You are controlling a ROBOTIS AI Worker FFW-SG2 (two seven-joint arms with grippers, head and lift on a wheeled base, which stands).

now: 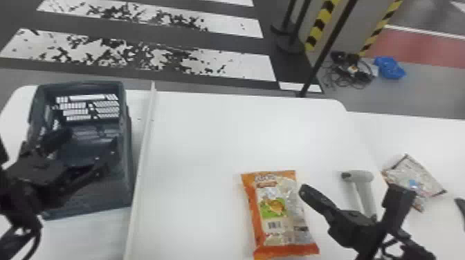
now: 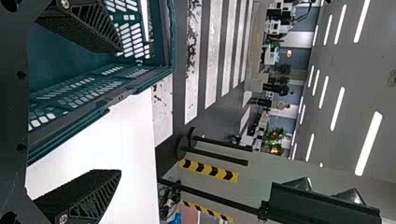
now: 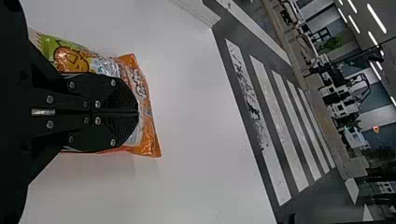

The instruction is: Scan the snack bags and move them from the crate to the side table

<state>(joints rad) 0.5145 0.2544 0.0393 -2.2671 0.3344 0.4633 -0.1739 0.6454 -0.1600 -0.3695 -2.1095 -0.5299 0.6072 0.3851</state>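
Where a black-and-white striped floor [image 1: 242,65] borders a smooth white table [image 1: 193,138], an orange-and-silver plastic snack bag [image 1: 280,211] lies flat.
A raised white strip [image 1: 140,176] separates it from the dark, slotted plastic crate [image 1: 126,152], where my left gripper [image 1: 93,136] holds its fingers apart. My right gripper's [image 1: 303,189] fingers meet near the bag's right edge; whether they pinch it, I cannot tell. Rightward lie a grey scanner [image 1: 363,190] and silvery packet [image 1: 411,173].
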